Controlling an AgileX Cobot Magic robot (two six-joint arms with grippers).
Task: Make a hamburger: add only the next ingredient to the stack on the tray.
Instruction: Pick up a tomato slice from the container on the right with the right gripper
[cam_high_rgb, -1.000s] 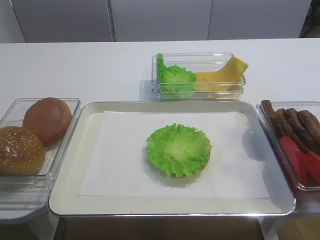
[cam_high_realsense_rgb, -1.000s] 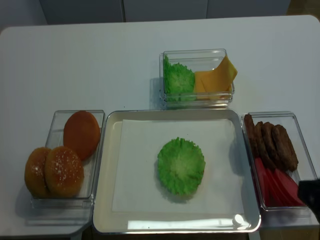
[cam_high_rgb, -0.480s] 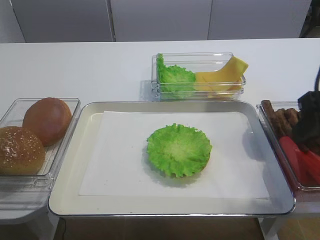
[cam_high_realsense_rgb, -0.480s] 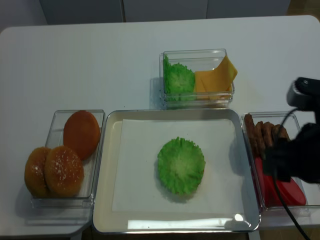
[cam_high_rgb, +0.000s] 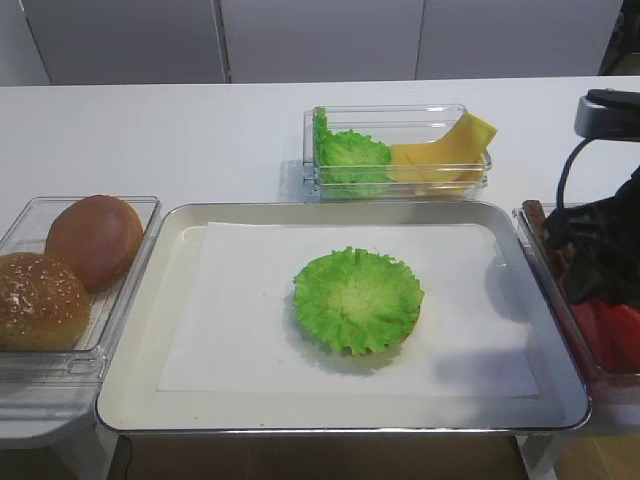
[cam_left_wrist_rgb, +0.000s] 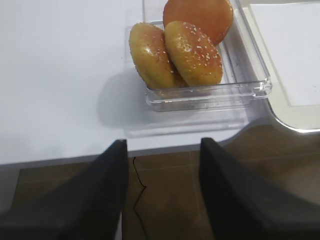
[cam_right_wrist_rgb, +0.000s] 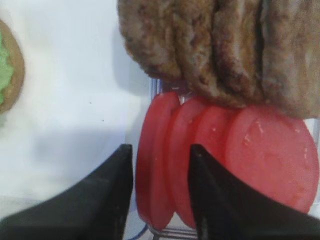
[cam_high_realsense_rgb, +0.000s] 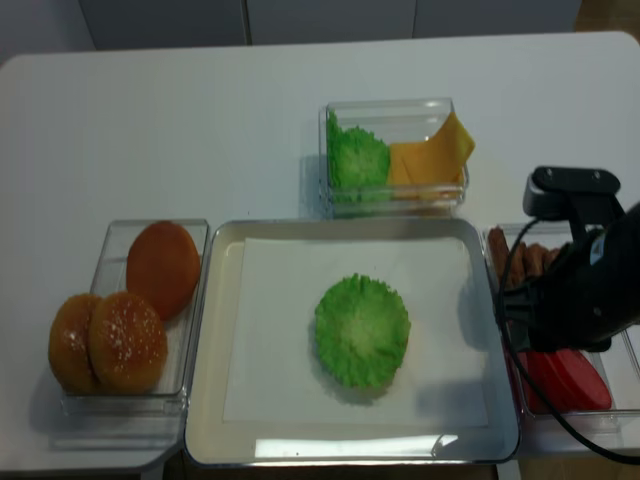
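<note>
Several red tomato slices (cam_right_wrist_rgb: 152, 165) stand on edge in the clear tub at the right (cam_high_rgb: 610, 335), below the brown patties (cam_right_wrist_rgb: 225, 50). My right gripper (cam_right_wrist_rgb: 161, 200) is down in that tub, open, its black fingers (cam_right_wrist_rgb: 120, 195) straddling the leftmost slices with a thin gap showing on the left side. From above, the right arm (cam_high_realsense_rgb: 580, 290) covers most of the tub. The stack, a ruffled green lettuce leaf (cam_high_rgb: 357, 298) over a bun base, sits mid-tray (cam_high_realsense_rgb: 362, 330). The silver tray (cam_high_rgb: 340, 425) is lined with white paper. My left gripper (cam_left_wrist_rgb: 162, 190) is open over the floor.
A clear tub with buns (cam_high_rgb: 60, 270) stands left of the tray, and the left wrist view shows it from the front (cam_left_wrist_rgb: 180, 50). Behind the tray, another tub (cam_high_rgb: 395, 190) holds lettuce and yellow cheese. The table's front edge runs just below the tray.
The right arm has come in from the lower right and dropped over the tomato and patty tub. Its jaws have narrowed around the leftmost slices. Nothing else has moved.
</note>
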